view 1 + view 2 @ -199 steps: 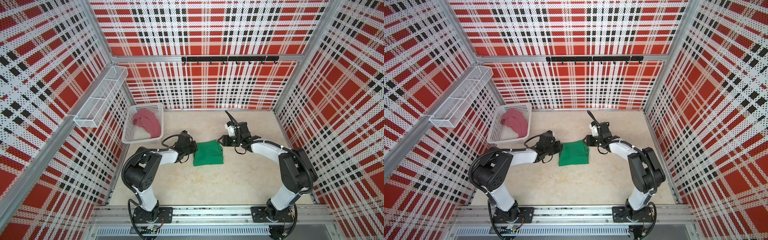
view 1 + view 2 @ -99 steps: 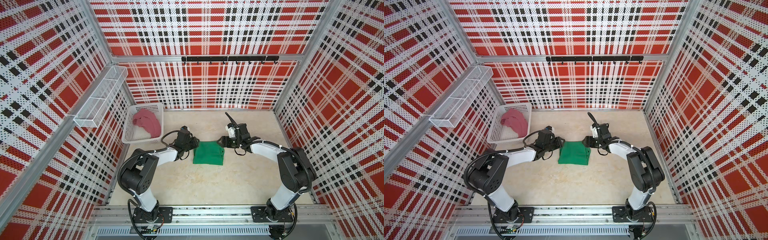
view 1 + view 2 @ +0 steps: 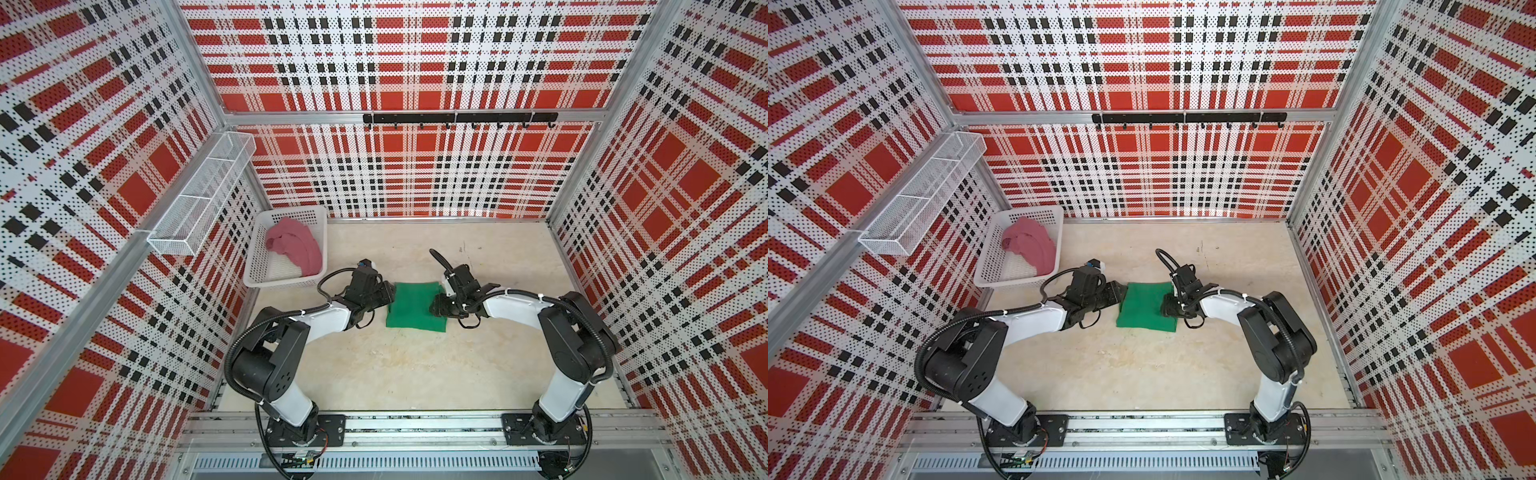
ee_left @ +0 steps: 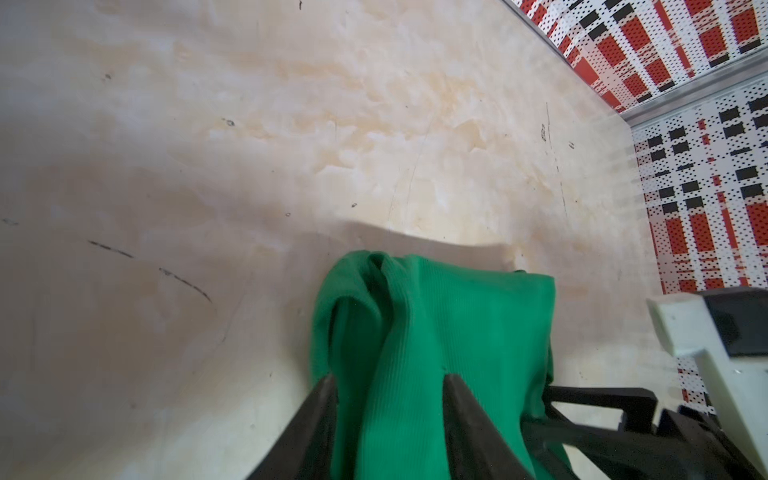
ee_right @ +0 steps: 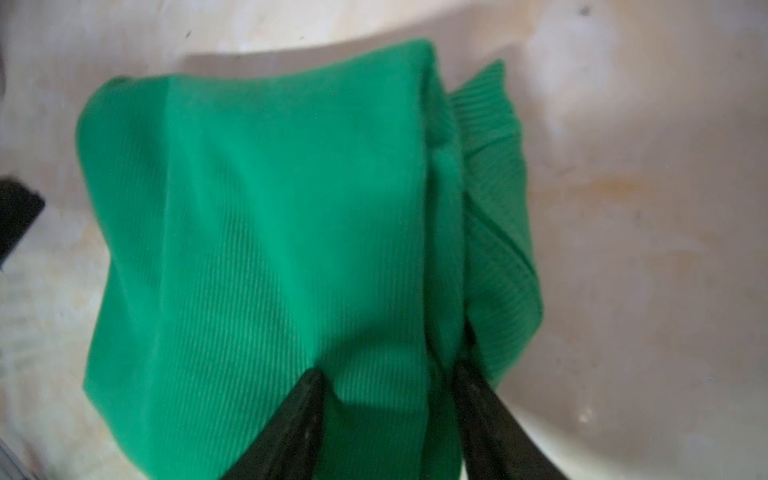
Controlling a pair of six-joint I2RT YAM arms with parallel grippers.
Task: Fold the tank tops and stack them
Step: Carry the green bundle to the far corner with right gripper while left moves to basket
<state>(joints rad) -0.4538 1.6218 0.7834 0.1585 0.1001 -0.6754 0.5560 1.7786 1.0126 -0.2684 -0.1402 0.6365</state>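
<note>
My left arm (image 3: 328,318) reaches low and forward, forearm angled inward; the left jaws stand parted, tips pointing toward my right side. My right arm (image 3: 515,309) mirrors it, elbow raised, wrist dipped; the right jaws likewise stand parted, facing the left jaws.

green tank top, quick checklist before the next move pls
1. green tank top folded into a rectangle on the table: ok
2. left gripper jaws apart, cloth below them: ok
3. right gripper jaws apart over the cloth: ok
4. either gripper really pinching cloth: cannot tell
5. pink tank top out of the basket and folded: not ok, crumpled inside it
</note>
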